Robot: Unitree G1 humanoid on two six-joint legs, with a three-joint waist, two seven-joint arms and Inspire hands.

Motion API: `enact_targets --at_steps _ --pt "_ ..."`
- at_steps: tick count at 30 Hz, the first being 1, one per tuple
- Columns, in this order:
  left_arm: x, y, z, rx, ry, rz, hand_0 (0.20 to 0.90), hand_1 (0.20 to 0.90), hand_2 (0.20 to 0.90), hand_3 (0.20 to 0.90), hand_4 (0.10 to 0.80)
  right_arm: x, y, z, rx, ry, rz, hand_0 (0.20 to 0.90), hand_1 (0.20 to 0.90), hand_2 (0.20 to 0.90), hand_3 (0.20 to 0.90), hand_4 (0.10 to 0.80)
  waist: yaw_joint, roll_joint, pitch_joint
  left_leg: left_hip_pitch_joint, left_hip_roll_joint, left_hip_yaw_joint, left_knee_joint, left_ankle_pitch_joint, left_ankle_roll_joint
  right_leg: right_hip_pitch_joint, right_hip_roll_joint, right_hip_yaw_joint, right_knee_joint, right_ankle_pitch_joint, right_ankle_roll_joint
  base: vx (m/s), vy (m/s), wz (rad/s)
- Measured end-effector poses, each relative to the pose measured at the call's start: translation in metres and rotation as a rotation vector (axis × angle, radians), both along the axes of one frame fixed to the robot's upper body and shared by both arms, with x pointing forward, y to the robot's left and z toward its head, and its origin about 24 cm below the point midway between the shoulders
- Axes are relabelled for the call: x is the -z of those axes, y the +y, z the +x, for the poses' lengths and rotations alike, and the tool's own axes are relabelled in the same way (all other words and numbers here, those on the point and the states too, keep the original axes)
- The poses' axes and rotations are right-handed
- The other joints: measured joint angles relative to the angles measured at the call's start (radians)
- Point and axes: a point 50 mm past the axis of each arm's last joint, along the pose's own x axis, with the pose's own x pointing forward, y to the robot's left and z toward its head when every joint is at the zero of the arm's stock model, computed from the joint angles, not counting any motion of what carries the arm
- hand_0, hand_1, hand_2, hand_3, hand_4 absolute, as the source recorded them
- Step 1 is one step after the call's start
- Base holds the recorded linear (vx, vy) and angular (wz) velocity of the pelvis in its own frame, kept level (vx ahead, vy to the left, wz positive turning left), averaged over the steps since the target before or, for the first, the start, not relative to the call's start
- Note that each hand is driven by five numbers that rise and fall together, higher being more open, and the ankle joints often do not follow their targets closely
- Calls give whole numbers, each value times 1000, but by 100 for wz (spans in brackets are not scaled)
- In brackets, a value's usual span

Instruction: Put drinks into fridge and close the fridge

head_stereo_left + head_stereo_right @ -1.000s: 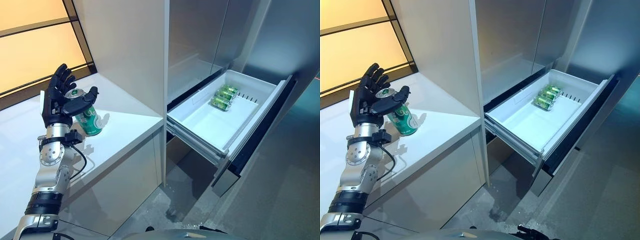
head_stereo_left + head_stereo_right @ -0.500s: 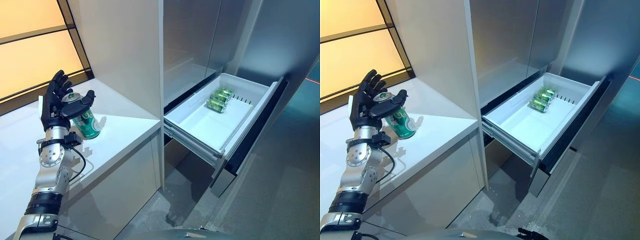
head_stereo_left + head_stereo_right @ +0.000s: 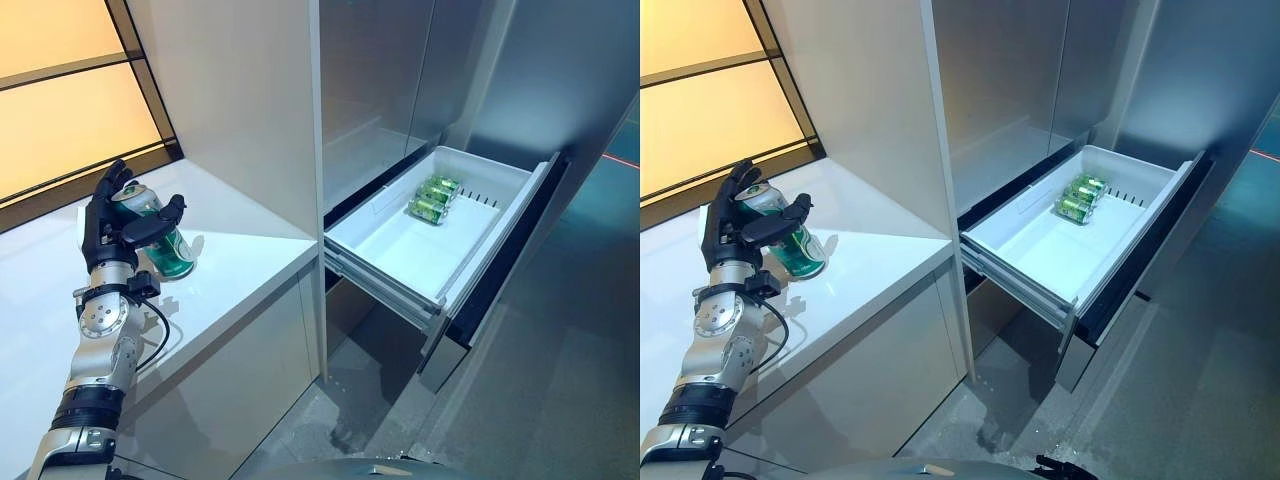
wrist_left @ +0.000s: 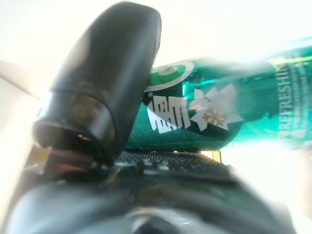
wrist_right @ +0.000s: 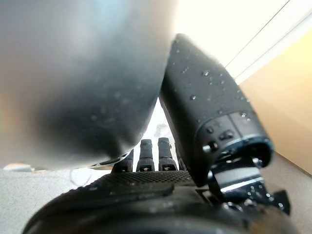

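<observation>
The left hand (image 3: 112, 225) was open round a tilted green can (image 3: 160, 238) over the white counter (image 3: 235, 262); a tall white panel (image 3: 240, 100) stood between it and the open fridge drawer (image 3: 400, 245), where three green cans (image 3: 432, 197) lay together; the right hand (image 5: 214, 122) showed only in its wrist view, its grip impossible to tell.

The left hand (image 3: 104, 236) is matt black, with a white patch on its outer edge. Just below the left hand sits a round silver wrist joint (image 3: 100, 318) ringed with small dark screws. Below that the left arm (image 3: 103, 358) is silver-grey metal, ending in 1 ribbed black band (image 3: 88, 405). The right hand (image 5: 146, 187) is dark too, its palm mesh-textured, its thumb (image 5: 212, 112) smooth and speckled
</observation>
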Motion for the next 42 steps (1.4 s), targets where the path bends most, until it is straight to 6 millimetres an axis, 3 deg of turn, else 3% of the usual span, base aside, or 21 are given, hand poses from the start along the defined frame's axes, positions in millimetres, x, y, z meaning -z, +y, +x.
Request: enact_targets --at_steps 11,13,14,15,16,33,39,42 --pt "-1 -1 1 35 -11 -16 900 900 900 900 800 0 0 0 0 -1 0 900 900 900 900 800 0 -3 3 0 0 1 0 0 0 -1 0 1 0 0 0 0 0 0" --pt "-1 -1 1 45 -17 -27 660 660 660 620 520 0 0 0 0 -2 1 900 900 900 900 800 0 -6 5 0 0 1 0 0 0 -1 0 2 0 0 0 0 0 0" --pt "-1 -2 1 50 -21 -28 484 484 484 414 314 0 0 0 0 -2 2 900 900 900 900 800 0 -7 6 0 0 1 0 -1 0 -1 0 2 0 0 0 0 0 0" --pt "-2 -2 1 53 -26 -26 349 349 349 258 158 0 0 0 -1 -3 2 900 900 900 900 800 0 -8 6 0 0 1 0 -1 0 -1 0 2 0 0 0 0 0 0" --pt "-2 -2 0 57 -34 -24 300 300 300 200 100 0 0 0 -1 -3 3 900 900 900 900 800 0 -9 8 0 0 1 0 -1 0 -1 0 2 0 0 0 0 0 0" --pt "-23 -16 2 159 -135 -2 300 300 300 200 100 0 4 5 -5 -35 11 900 900 900 900 800 1 -30 32 -7 0 2 0 -1 0 -8 -1 3 -1 0 0 0 0 0" --pt "-51 -29 0 247 -241 34 300 300 300 200 100 0 8 8 -9 -60 23 900 900 900 900 800 2 -41 42 -6 0 0 0 -1 0 -6 -1 2 -1 0 0 0 0 0" --pt "-66 -39 -3 307 -300 57 300 300 300 200 100 -2 13 14 -97 -105 21 900 900 900 900 800 2 -42 44 -6 -1 0 0 -1 0 -4 -1 2 -1 1 1 0 0 0"
